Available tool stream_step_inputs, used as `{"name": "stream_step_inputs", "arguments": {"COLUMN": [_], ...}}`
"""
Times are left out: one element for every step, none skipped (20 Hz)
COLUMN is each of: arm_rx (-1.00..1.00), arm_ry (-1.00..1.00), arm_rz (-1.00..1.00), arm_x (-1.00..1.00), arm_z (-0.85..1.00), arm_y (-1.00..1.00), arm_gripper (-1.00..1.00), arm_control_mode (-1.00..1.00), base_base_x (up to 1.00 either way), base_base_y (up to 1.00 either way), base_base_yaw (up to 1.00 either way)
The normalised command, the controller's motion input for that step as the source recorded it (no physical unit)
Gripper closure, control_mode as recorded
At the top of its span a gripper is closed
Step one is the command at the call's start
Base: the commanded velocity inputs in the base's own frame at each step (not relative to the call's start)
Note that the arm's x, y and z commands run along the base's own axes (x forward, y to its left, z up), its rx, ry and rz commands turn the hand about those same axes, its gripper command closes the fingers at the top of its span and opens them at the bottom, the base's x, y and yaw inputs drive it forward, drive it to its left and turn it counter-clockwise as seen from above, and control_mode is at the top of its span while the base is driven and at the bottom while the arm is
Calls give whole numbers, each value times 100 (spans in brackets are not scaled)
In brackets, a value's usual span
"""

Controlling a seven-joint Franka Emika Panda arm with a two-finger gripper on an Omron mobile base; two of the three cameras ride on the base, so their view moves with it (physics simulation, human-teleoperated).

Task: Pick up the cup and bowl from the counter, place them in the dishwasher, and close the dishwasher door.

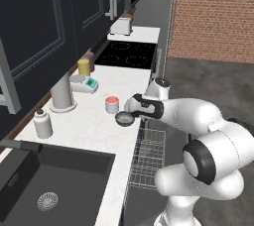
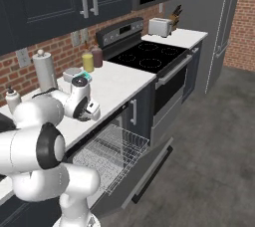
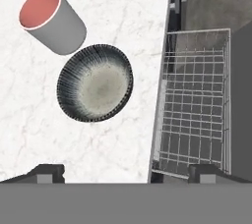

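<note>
The white, faintly speckled stone bench (image 1: pixel 94 126) carries the small short cylindrical cup with pale grey sides and a salmon-red inside (image 1: pixel 112 104) and the small shallow dark grey round bowl (image 1: pixel 124 118), both near its front edge. The bowl sits just beside the cup, nearer that edge; in the hand view the two stand close together but apart, cup (image 3: pixel 51 20) and bowl (image 3: pixel 95 89) both upright and empty. The two-finger gripper (image 3: pixel 125 174) hangs above the bench's front edge beside the bowl, its jaws spread wide with nothing between them, touching neither dish. Below the bench edge the dishwasher's silver wire rack (image 2: pixel 112 152) is pulled out, and the flat dark grey-navy dishwasher door (image 2: pixel 149 171) is dropped open beneath it. Farther back on the bench stand a white capped bottle (image 1: pixel 43 123), a teal-faced kitchen scale (image 1: pixel 89 84) and a yellow jar (image 1: pixel 84 67), well apart from the cup and bowl
</note>
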Motion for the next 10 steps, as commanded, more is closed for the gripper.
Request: {"name": "stream_step_inputs", "arguments": {"arm_rx": [-1, -2, 0, 0, 0, 0, 0, 0, 0, 0], "arm_ry": [9, 10, 9, 9, 8, 7, 8, 7, 5, 4], "arm_rz": [-1, -1, -1, -1, -1, -2, -3, 0, 0, 0], "arm_x": [31, 31, 34, 32, 35, 34, 41, 38, 38, 34], "arm_z": [-19, -23, -24, -23, -23, -20, -17, -21, -19, -23], "arm_y": [19, 20, 11, 10, 6, 1, 0, 0, 0, 0], "arm_gripper": [-100, -100, -100, -100, -100, -100, -100, -100, -100, -100], "arm_control_mode": [-100, -100, -100, -100, -100, -100, -100, -100, -100, -100], "base_base_x": [0, 0, 0, 0, 0, 0, 0, 0, 0, 0], "base_base_y": [0, 0, 0, 0, 0, 0, 0, 0, 0, 0], "base_base_yaw": [0, 0, 0, 0, 0, 0, 0, 0, 0, 0]}}
